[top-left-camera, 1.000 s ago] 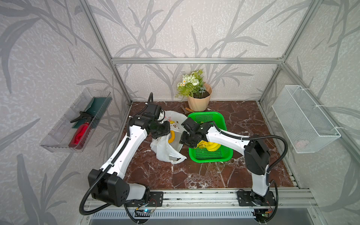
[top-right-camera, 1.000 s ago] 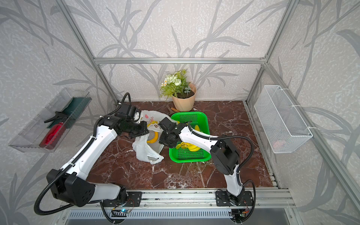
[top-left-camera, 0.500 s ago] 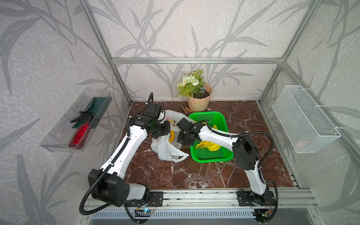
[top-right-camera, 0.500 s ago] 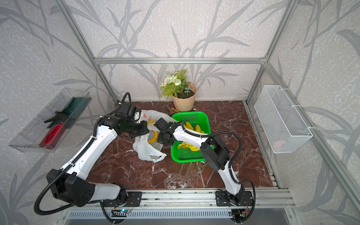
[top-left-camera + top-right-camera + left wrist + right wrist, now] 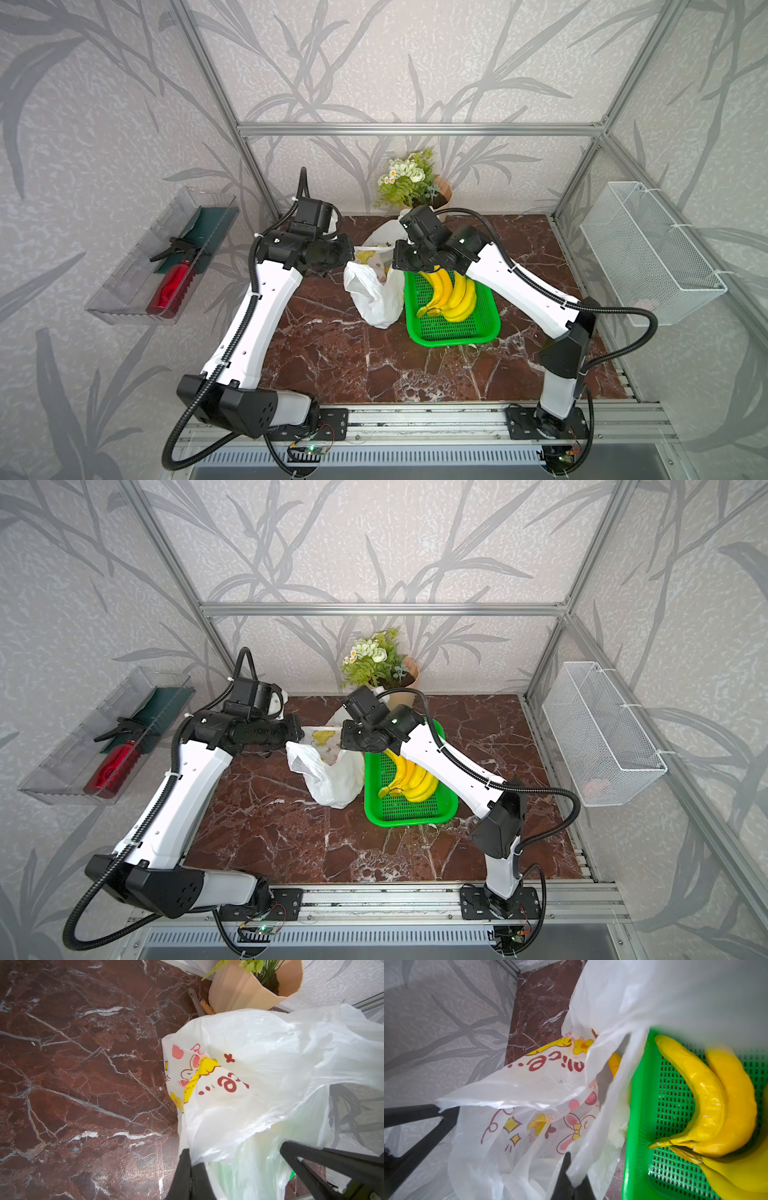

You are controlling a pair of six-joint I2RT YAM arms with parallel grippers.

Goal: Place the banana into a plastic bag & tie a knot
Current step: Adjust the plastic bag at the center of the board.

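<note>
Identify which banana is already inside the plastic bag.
The single banana glimpsed between folds of the plastic bag; the others form a bunch lying in the green basket.

Your plastic bag [image 5: 376, 299] stands crumpled on the table [image 5: 332, 353], pressed against the side of the green basket [image 5: 453, 338]. It's thin, white and half see-through, printed with yellow and pink cartoons and red letters. Its top edges are lifted and stretched apart, leaving the mouth open and unknotted. Through a gap in the folds you see a banana [image 5: 614, 1062] tip inside.
</note>
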